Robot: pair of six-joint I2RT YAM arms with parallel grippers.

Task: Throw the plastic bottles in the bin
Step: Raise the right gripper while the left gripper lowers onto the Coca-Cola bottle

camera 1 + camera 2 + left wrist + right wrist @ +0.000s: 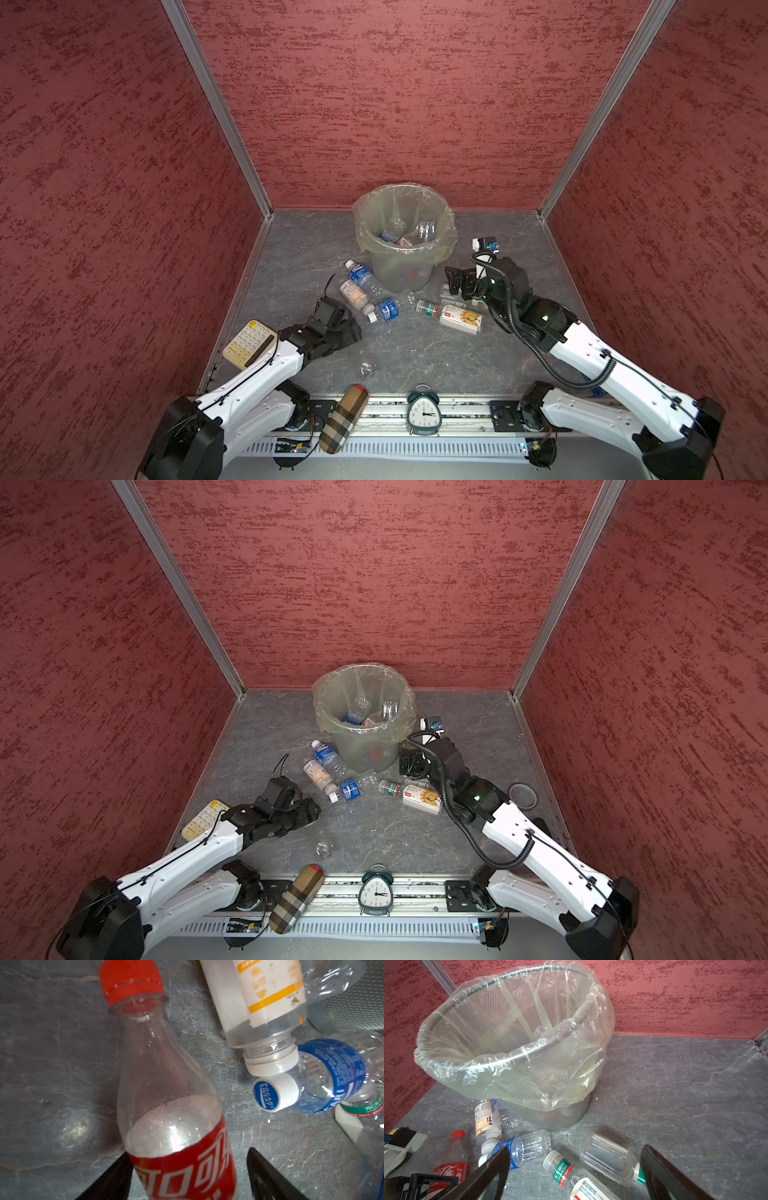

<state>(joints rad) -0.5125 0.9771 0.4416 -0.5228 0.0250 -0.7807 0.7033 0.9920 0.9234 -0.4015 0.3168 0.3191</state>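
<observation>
Several plastic bottles lie loose on the grey table right at the foot of the bin, and the binned bottles sit down inside its bag.

Over to the left pincer. Its two fingers stand either side of the red-label bottle, low on the label band. One finger is against the plastic and, by the look of it, there is a sliver of daylight at the other, so it is straddling, not clamped. That bottle seems to lie on its side on the table, red cap pointing away from the wrist, near the bin but outside it.

Across the way, the right pincer hangs wide and empty over a clear bottle and a green-label bottle, just beside the bin's base.

Handling, as I judge it: empty, feather-light, thin-walled. A hard squeeze will dent it, and that smooth round side could roll or squirt out of the fingers. The label band is a fair spot, the widest and straightest stretch. The neck under the cap is stiffer but narrow. Watch the neighbours, too. The white-and-orange bottle and the crushed blue-label bottle lie close by, caps together, and a clumsy lift could knock them.
</observation>
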